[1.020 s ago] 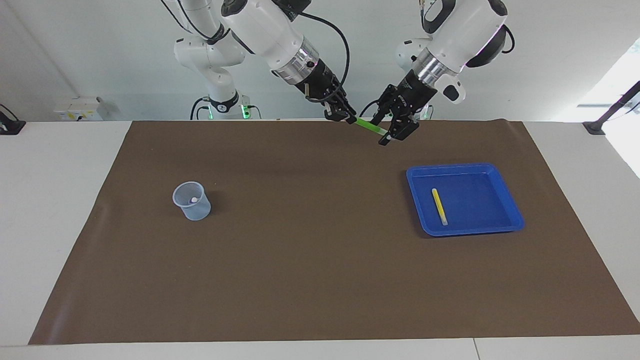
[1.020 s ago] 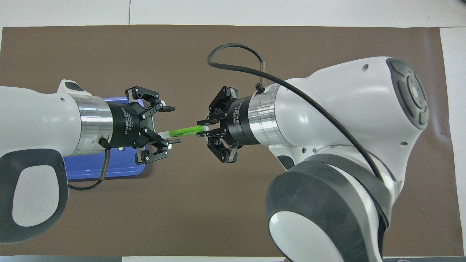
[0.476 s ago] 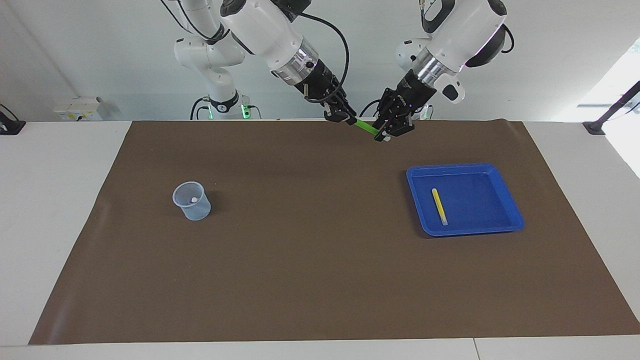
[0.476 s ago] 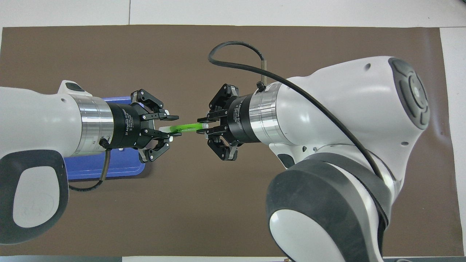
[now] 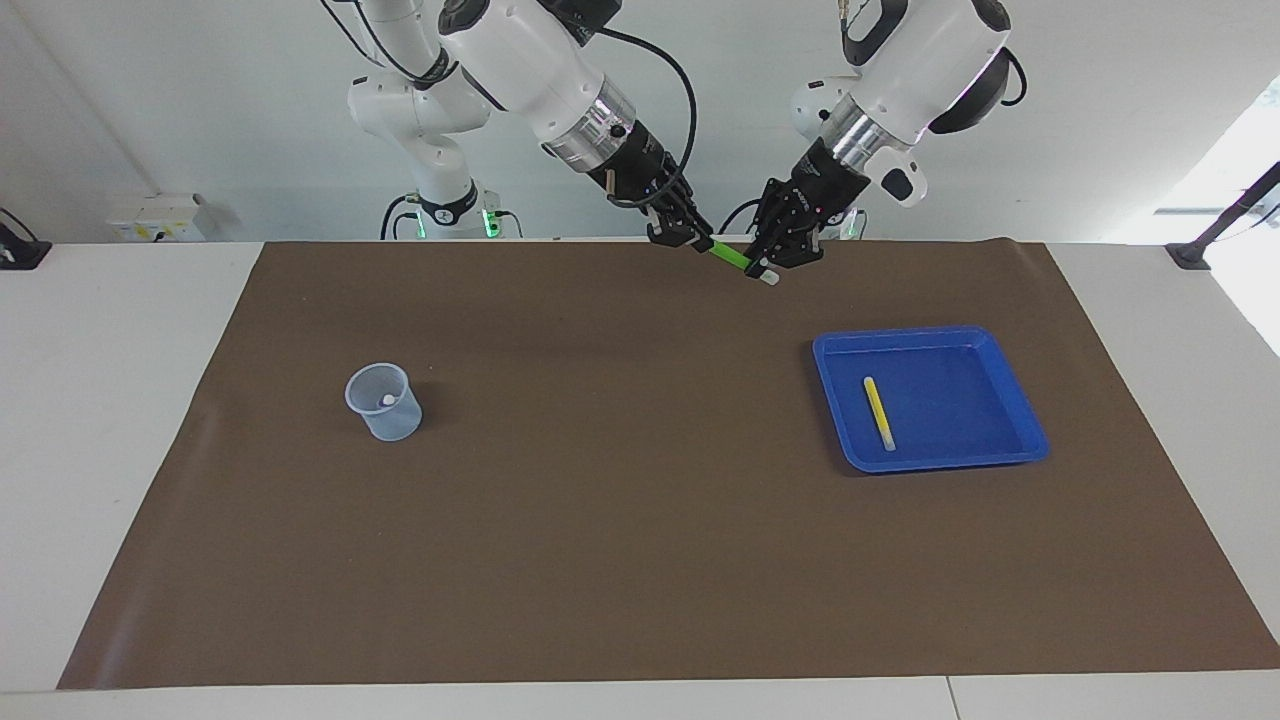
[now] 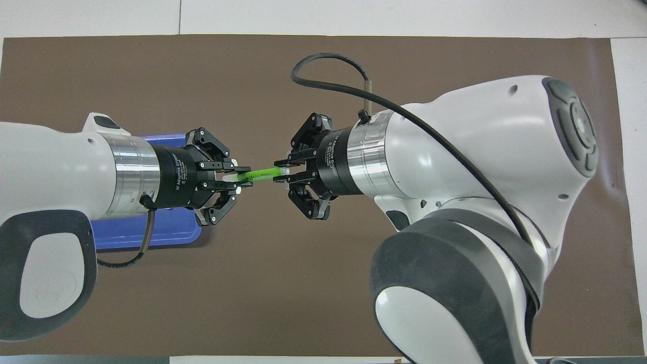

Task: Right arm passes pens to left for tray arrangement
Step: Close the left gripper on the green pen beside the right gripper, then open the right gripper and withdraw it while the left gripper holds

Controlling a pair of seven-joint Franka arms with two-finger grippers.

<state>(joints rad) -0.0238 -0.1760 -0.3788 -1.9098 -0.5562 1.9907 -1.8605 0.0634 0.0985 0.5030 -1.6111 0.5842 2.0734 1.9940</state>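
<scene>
In the facing view, a small clear cup [image 5: 382, 401] stands on the brown mat [image 5: 620, 520] toward the right arm's end of the table, with something small and whitish inside it. The right gripper [image 5: 692, 235] hangs above the middle of the mat, its fingers clenched on one end of the green pen [image 5: 731, 256]. The left gripper [image 5: 768, 262] meets it there, its fingers pressed around the pen's whitish other end, so both grippers grasp the pen in mid-air. The blue tray [image 5: 1010, 375] rests on the mat toward the left arm's end of the table, and the yellow pen [image 5: 878, 411] lies flat inside it.
</scene>
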